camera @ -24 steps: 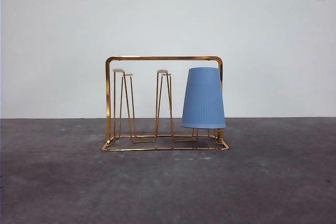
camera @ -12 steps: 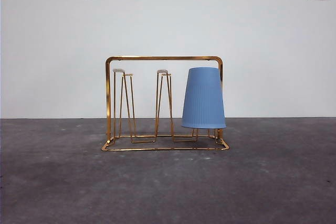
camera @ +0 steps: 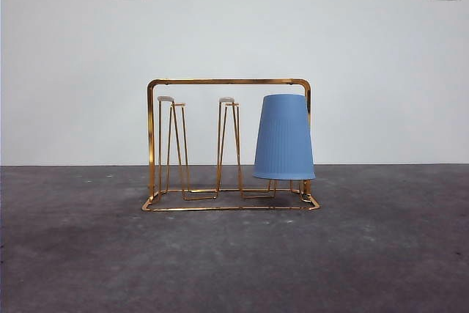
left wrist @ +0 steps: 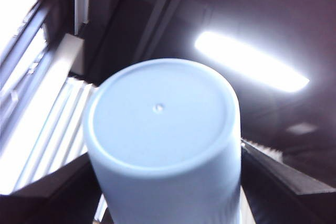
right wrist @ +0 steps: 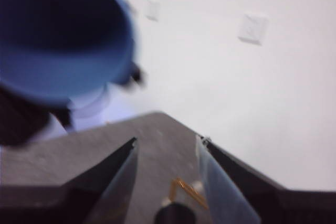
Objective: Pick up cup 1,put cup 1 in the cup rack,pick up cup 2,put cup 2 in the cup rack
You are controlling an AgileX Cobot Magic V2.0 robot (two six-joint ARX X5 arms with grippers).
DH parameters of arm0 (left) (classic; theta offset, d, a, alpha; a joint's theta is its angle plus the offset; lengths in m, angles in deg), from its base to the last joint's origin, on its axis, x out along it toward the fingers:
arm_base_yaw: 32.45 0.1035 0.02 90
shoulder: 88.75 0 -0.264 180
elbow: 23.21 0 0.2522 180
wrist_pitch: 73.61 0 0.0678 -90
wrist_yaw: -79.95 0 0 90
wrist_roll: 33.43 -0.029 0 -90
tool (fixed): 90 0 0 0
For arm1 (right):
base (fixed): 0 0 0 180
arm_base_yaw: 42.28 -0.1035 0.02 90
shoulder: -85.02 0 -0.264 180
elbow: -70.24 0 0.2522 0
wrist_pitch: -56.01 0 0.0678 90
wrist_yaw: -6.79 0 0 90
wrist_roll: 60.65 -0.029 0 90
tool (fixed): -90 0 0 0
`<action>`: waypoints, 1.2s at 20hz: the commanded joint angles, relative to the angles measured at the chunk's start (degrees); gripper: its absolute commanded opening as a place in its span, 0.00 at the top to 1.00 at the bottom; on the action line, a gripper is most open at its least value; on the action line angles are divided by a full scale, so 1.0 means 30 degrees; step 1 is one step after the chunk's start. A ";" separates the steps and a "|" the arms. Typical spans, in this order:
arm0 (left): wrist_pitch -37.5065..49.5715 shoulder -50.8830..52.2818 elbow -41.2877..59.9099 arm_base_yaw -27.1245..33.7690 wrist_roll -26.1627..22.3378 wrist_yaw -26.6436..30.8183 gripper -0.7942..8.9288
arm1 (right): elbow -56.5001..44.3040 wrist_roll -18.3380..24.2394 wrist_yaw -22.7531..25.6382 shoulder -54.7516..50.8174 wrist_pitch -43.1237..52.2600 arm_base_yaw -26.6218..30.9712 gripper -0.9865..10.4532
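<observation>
- Left gripper: jaws clamped on pale blue plastic cup, raised.
- Right gripper: jaws apart, empty.
- Ribbed blue cup sits inverted on gold wire cup rack, on grey counter.

cup | pale blue, base toward camera | between left gripper fingers

Your right wrist view blurs the held cup; the cup rack is only a gold scrap below it (prong under racked cup hidden).
</observation>
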 commanded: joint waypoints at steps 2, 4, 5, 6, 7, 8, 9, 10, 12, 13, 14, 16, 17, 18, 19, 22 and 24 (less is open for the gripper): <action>-0.7723 0.2288 -0.0124 0.0240 -0.5697 0.0612 0.92 | -0.0168 0.0058 0.1909 -0.1100 -0.2011 0.0015 0.74; -1.4549 0.4255 -0.0124 0.0175 -1.0142 0.3840 0.92 | -0.0168 0.0117 0.3089 -0.1843 -0.3242 0.0015 0.74; -1.7741 0.5217 -0.0124 0.0080 -1.2014 0.6178 0.92 | -0.0168 0.0117 0.3716 -0.2171 -0.3796 0.0015 0.74; -2.0480 0.6040 -0.0124 -0.0102 -1.3544 0.8575 0.92 | -0.0168 0.0117 0.4218 -0.2455 -0.4269 0.0015 0.74; -2.2804 0.6754 -0.0124 -0.0321 -1.4673 1.0805 0.92 | -0.0168 0.0117 0.4495 -0.2718 -0.4714 0.0015 0.74; -2.4560 0.7271 -0.0124 -0.0517 -1.5380 1.2611 0.92 | -0.0168 0.0109 0.4699 -0.2914 -0.5005 0.0015 0.74; -2.6308 0.7737 -0.0124 -0.0685 -1.5890 1.4477 0.92 | -0.0168 0.0102 0.4874 -0.3089 -0.5202 0.0015 0.75; -2.7030 0.7883 -0.0117 -0.0736 -1.6043 1.5351 0.92 | -0.0168 0.0102 0.4911 -0.3162 -0.5289 0.0015 0.75; -2.8050 0.7992 -0.0102 -0.0758 -1.6225 1.6699 0.92 | -0.0168 0.0080 0.4911 -0.3206 -0.5413 0.0015 0.75; -2.8246 0.7985 -0.0058 -0.0750 -1.6378 1.7150 0.92 | -0.0168 0.0036 0.4911 -0.3213 -0.5479 0.0015 0.75; -2.8319 0.7920 0.0058 -0.0758 -1.6655 1.7719 0.92 | -0.0168 0.0022 0.4903 -0.3213 -0.5588 0.0015 0.75; -2.8305 0.7584 0.0415 -0.0758 -1.6684 1.8440 0.92 | -0.0168 -0.0270 0.4903 -0.3184 -0.5807 0.0015 0.75; -2.8195 0.7410 0.0721 -0.0758 -1.6648 1.8637 0.92 | -0.0168 -0.0328 0.4896 -0.3177 -0.5952 0.0015 0.75; -2.7809 0.7191 0.1173 -0.0758 -1.6633 1.8651 0.92 | -0.0168 -0.0328 0.4896 -0.3169 -0.6091 0.0015 0.75; -2.7328 0.7016 0.1639 -0.0758 -1.6640 1.8644 0.92 | -0.0168 -0.0328 0.4903 -0.3169 -0.6207 0.0015 0.75; -2.5492 0.6302 0.3279 -0.0678 -1.6640 1.9088 0.92 | -0.0168 -0.0488 0.4918 -0.3191 -0.6688 0.0015 0.75; -2.4604 0.5712 0.3956 -0.0503 -1.6648 1.9205 0.92 | -0.0168 -0.0831 0.5042 -0.3198 -0.7213 0.0015 0.75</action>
